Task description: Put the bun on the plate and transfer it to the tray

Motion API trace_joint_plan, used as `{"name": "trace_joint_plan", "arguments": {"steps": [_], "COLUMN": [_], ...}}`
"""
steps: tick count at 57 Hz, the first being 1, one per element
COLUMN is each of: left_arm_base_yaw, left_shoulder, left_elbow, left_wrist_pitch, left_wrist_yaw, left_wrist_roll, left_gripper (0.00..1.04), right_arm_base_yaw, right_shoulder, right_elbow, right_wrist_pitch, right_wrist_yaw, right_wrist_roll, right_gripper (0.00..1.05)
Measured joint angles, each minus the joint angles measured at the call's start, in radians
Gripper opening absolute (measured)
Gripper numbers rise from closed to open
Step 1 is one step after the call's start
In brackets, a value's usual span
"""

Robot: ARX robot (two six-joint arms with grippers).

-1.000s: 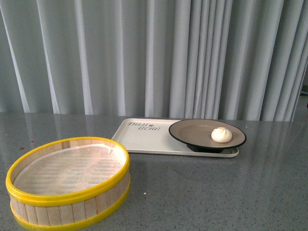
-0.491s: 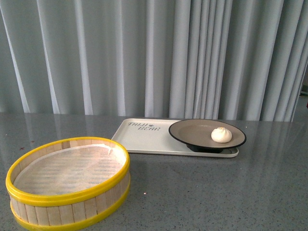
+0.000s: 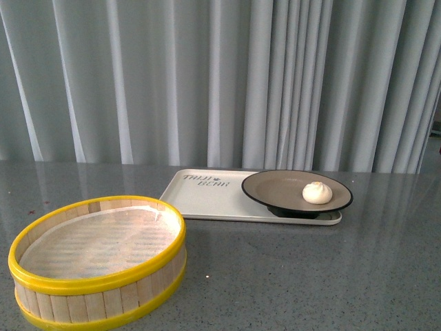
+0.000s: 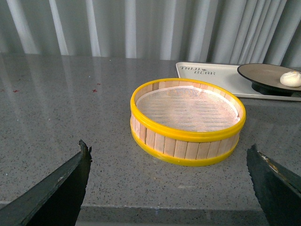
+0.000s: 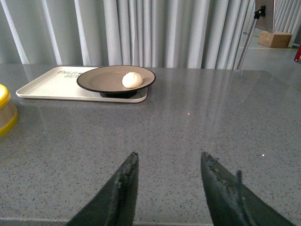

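The white bun (image 3: 317,193) lies on the black-rimmed beige plate (image 3: 275,189). The plate stands on the right end of the cream tray (image 3: 207,196), which has dark lettering. Neither arm shows in the front view. My left gripper (image 4: 168,149) is open and empty, near the table's front edge, with the steamer basket in front of it; the tray (image 4: 211,75), plate (image 4: 263,75) and bun (image 4: 290,78) lie beyond. My right gripper (image 5: 169,154) is open and empty above bare table, well short of the plate (image 5: 101,79), bun (image 5: 132,80) and tray (image 5: 51,84).
A yellow-rimmed wooden steamer basket (image 3: 96,258) stands empty at the front left; it also shows in the left wrist view (image 4: 188,123). The grey speckled table (image 3: 310,276) ends at pale curtains (image 3: 220,83). A stand and a box (image 5: 277,38) are past the table's right side.
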Motion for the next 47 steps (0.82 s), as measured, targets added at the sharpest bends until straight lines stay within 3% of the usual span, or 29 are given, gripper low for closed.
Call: {"name": "trace_joint_plan", "arguments": {"steps": [18, 47], "left_arm_base_yaw": [0.0, 0.0], "left_shoulder": [0.0, 0.0], "left_elbow": [0.0, 0.0], "left_wrist_pitch": [0.0, 0.0], "left_wrist_yaw": [0.0, 0.0], "left_wrist_roll": [0.0, 0.0], "left_gripper": [0.98, 0.98], "right_arm_base_yaw": [0.0, 0.0], "right_shoulder": [0.0, 0.0], "right_elbow": [0.0, 0.0], "right_wrist_pitch": [0.0, 0.0], "right_wrist_yaw": [0.0, 0.0], "right_wrist_roll": [0.0, 0.0], "right_gripper": [0.98, 0.96]}}
